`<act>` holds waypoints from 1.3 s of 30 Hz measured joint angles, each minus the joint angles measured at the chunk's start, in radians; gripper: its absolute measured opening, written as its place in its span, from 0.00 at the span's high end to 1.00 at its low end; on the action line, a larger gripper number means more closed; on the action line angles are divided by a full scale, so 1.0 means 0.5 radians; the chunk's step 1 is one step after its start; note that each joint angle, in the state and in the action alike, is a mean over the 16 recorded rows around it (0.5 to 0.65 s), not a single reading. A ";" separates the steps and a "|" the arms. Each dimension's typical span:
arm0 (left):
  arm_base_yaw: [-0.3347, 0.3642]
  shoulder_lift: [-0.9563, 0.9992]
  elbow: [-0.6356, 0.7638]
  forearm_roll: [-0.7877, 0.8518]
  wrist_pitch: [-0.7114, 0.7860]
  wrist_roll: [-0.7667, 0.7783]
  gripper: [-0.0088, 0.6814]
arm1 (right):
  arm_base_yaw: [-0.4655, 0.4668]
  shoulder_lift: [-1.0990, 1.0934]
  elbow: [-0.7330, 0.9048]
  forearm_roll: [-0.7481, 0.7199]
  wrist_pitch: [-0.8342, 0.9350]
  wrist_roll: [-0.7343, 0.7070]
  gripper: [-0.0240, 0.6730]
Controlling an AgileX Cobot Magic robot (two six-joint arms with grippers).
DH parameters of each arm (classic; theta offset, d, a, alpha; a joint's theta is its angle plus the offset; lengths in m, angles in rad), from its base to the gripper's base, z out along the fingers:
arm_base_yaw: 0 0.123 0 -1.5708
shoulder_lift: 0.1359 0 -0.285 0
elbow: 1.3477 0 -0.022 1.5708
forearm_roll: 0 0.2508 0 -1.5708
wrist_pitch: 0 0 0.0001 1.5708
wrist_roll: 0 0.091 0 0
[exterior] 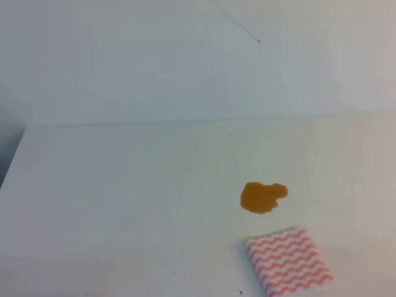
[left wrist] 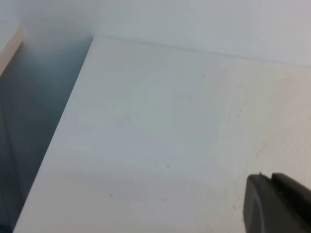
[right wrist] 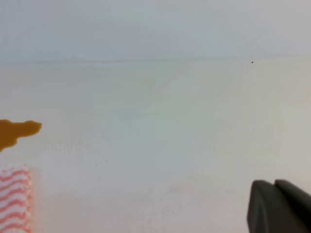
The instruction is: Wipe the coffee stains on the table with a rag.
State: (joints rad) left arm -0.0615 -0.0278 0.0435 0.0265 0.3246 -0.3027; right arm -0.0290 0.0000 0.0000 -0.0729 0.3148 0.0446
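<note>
exterior high view: white table (exterior: 124, 204) meets a pale wall at the back edge. amber-brown coffee stains (exterior: 263, 197), one blotch with a lumpy rounded outline, sit right of centre. the rag (exterior: 289, 260), folded square, white with wavy pink-red stripes, lies flat just in front of the blotch and a bit to the right, close to it but not touching, turned slightly off square to the table edge. no arm or gripper shows in this view. a thin dark line with a small dark dot at its end runs down the wall. a few tiny dark specks on the tabletop.

left wrist view: only bare tabletop, its left edge with a dark blue-grey drop beside it, and the wall behind. neither stain nor rag appears here. the left gripper (left wrist: 274, 204) shows as a dark tip in the bottom right corner, two dark parts side by side with a thin seam; cannot tell how wide it stands, and nothing is seen in it.

right wrist view: the stain pokes in at the left edge and the rag's striped corner sits below it at bottom left, a small gap between them. the right gripper (right wrist: 276, 206) is a dark tip at bottom right, well apart from both, jaws fully closed together with nothing held.
</note>
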 joint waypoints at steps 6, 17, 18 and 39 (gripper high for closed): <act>0.000 0.000 0.000 0.000 -0.002 0.000 0.99 | 0.000 0.000 0.000 0.000 0.000 0.000 0.97; 0.000 0.000 0.000 0.000 0.000 0.000 0.99 | 0.000 0.000 0.000 0.000 0.000 0.000 0.97; 0.000 0.000 0.000 0.000 0.000 0.000 0.99 | 0.000 0.000 0.000 0.000 0.000 0.000 0.97; 0.000 0.000 0.000 0.000 -0.002 0.000 0.99 | 0.000 0.000 0.000 0.000 0.000 0.000 0.97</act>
State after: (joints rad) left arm -0.0615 -0.0278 0.0435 0.0265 0.3236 -0.3027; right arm -0.0290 0.0000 0.0000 -0.0729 0.3148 0.0446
